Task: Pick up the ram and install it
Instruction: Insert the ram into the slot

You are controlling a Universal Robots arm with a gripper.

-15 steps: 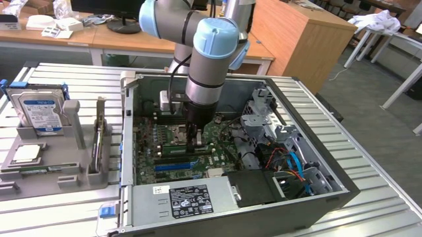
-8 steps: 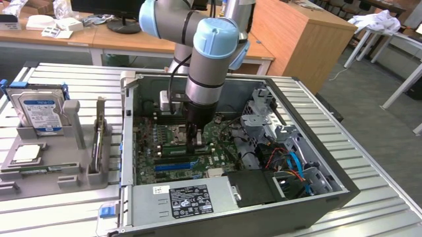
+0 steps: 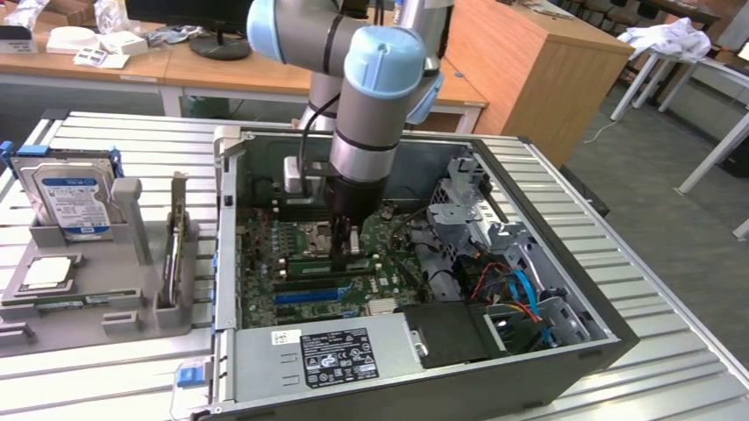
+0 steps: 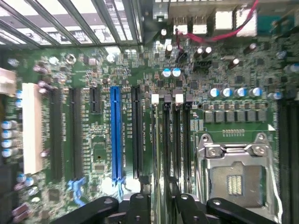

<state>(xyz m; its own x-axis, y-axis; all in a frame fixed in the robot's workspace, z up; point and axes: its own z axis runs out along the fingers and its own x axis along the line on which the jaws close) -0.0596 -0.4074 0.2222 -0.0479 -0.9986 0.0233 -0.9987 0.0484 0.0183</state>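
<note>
The ram [image 3: 311, 261] is a thin green stick lying along a memory slot on the motherboard [image 3: 387, 232] inside the open computer case. In the wrist view I look down on the ram's [image 4: 159, 140] narrow top edge, standing in the memory slot nearest the blue slot. My gripper [image 3: 343, 256] hangs straight down over the middle of it. Its black fingers [image 4: 140, 205] stand apart on either side of the stick, with gaps showing, so my gripper [image 4: 161, 204] is open and holds nothing.
Beside the ram run more black memory slots [image 4: 180, 140], then the silver CPU socket [image 4: 233, 177]. A blue slot [image 4: 116, 135] lies on the other side. A power supply [image 3: 333, 355], cables [image 3: 515, 289] and case walls [image 3: 228, 228] hem in the board. A hard drive [image 3: 70, 197] stands in a grey holder at the exterior view's left.
</note>
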